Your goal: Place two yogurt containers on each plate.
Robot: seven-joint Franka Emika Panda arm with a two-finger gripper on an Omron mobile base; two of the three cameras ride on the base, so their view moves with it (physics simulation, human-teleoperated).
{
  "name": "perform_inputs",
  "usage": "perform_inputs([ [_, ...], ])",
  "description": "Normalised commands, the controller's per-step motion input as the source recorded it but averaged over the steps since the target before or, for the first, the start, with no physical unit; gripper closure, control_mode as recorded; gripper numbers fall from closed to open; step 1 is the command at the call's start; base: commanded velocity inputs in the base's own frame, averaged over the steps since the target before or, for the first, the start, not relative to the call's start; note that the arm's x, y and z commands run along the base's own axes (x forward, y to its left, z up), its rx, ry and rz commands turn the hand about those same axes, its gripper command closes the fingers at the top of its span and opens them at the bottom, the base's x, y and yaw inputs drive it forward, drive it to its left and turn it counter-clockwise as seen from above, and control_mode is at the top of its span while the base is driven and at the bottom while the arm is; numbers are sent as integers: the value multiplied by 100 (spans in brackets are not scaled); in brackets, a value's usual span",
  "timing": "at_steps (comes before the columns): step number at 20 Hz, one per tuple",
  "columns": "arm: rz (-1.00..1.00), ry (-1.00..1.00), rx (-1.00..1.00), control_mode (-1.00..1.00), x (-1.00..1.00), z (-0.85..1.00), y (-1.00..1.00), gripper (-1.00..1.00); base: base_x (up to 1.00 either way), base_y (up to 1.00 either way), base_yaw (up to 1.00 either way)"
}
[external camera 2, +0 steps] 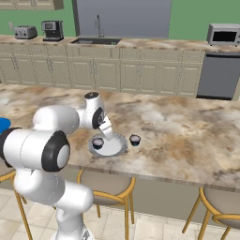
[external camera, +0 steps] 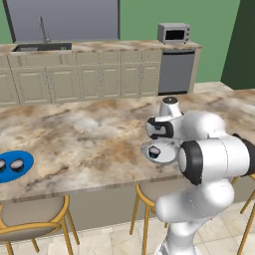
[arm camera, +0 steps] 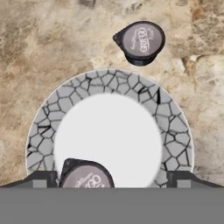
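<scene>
Marbled brown worktop (arm camera: 52, 35): my claw (arm camera: 112, 178) open over grey-rimmed white plate (arm camera: 173, 127), one dark yogurt cup (arm camera: 87, 177) on it; next, fetch the stray dark cup (arm camera: 141, 41) beside the plate.

Base views flanking; hand view seemingly straight down, close

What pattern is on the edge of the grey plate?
The grey plate has a cracked, mosaic-like pattern of dark lines around a plain white middle, clearest in the hand view.
</scene>
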Motion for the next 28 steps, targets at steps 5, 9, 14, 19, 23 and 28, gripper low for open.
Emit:
perform_inputs([
  [5, 4, 1, -7, -100, -23, 23, -61, -100, 0, 0, 0],
  [9, 24, 3, -6, -100, -17, 25, -62, -100, 0, 0, 0],
  [14, 39, 14, -3, -100, -2, 18, -56, -100, 0, 0, 0],
  [19, 56, 14, -3, -100, 1, 1, -36, -100, 0, 0, 0],
  [23, 51, 7, 0, -100, 10, 0, -9, -100, 0, 0, 0],
  [28, 48, 0, 0, -100, 10, 0, -1, -100, 0, 0, 0],
])
